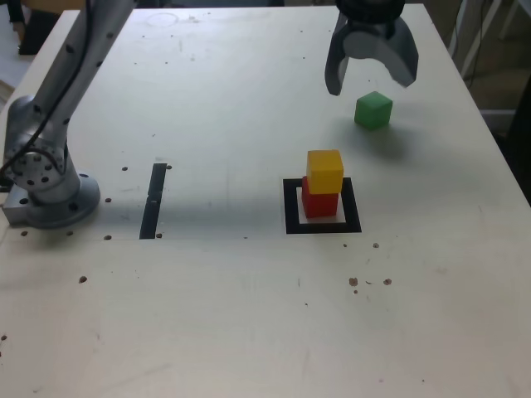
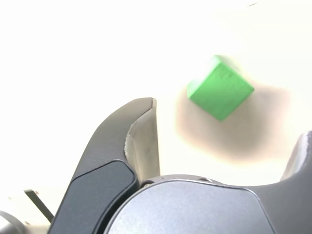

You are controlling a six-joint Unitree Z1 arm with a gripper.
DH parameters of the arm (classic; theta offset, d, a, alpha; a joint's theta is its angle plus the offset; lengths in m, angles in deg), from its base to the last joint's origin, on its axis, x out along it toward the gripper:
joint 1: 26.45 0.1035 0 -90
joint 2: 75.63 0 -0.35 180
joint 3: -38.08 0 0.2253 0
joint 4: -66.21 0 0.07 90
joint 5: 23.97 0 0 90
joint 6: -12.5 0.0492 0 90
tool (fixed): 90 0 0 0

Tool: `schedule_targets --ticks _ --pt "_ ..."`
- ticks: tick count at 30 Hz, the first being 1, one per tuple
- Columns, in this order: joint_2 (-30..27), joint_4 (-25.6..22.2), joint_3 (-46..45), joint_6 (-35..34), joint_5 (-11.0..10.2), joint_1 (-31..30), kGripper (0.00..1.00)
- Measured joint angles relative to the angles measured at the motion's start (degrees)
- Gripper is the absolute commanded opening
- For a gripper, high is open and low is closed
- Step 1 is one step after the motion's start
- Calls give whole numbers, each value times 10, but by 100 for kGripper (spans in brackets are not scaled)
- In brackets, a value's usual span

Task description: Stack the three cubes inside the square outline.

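A yellow cube (image 1: 324,171) sits on a red cube (image 1: 319,201), and this stack stands inside the black square outline (image 1: 291,207). The green cube (image 1: 372,109) lies alone on the table, farther back and toward the exterior view's right. My gripper (image 1: 370,84) hangs in the air just above and behind the green cube, open wide with nothing between its fingers. In the wrist view the green cube (image 2: 220,87) lies on the bright table ahead of the gripper (image 2: 229,122), between the spread fingers (image 2: 141,136), untouched.
The arm's grey base (image 1: 46,186) stands at the exterior view's left edge of the pale table (image 1: 249,315). A narrow dark strip (image 1: 153,200) lies flat on the table between the base and the outline. Small dark specks dot the surface.
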Motion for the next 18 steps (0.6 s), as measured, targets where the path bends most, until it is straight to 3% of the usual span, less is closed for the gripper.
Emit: schedule_targets --ticks 10,18 --pt "3 2 4 195 -19 0 99" --pt "37 33 12 229 -23 -3 96"
